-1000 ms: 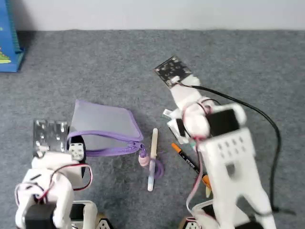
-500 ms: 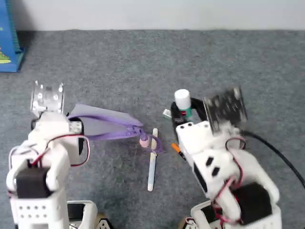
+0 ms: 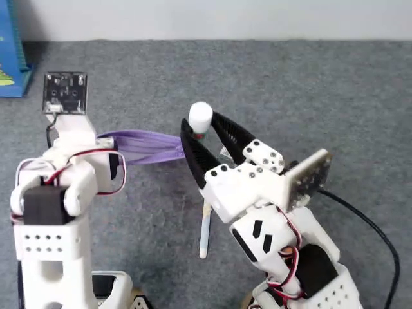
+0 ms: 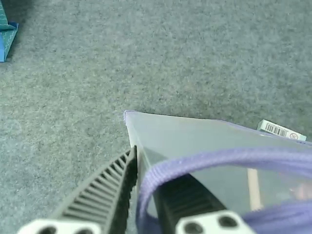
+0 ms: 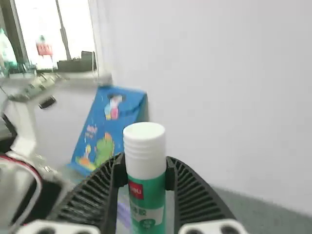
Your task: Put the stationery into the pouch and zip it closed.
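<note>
The purple-zippered pouch hangs lifted off the grey mat and is seen edge-on from above. My left gripper is shut on its near edge. In the left wrist view the ribbed fingers pinch the clear pouch wall. My right gripper is shut on a green glue stick with a white cap, held upright in the air by the pouch's zipper end. The glue stick stands between the black fingers. A pale pen lies on the mat below the right arm.
A small white barcoded item lies on the mat beside the right fingers, and shows past the pouch. A blue box stands at the far left edge. The right arm's body covers the mat's lower right.
My right gripper has risen and swung left with the glue stick to the pouch's zipper end. My left arm has tilted the pouch, which now hangs edge-on.
</note>
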You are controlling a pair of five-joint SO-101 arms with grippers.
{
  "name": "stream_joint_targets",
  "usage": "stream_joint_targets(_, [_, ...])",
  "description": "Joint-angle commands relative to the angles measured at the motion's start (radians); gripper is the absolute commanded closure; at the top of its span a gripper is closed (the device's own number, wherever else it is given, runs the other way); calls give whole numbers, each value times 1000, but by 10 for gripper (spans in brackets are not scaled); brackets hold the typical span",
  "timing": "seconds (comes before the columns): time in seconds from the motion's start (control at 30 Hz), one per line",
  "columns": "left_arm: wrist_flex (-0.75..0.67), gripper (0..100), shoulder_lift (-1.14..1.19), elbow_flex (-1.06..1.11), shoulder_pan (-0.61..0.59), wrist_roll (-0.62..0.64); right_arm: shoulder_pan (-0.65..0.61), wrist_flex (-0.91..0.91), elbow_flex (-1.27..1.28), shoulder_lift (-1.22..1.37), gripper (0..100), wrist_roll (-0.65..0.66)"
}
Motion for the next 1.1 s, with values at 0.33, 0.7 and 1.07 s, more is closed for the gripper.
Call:
stream_joint_targets(0.33, [-25,989,101,-73,17,63,-110,-545,267,73,991,-8])
stream_joint_targets(0.7, [-28,989,101,-51,18,64,-111,-831,275,386,991,-6])
stream_joint_targets(1.07, [-52,989,100,-25,17,64,-111,-765,273,367,780,-5])
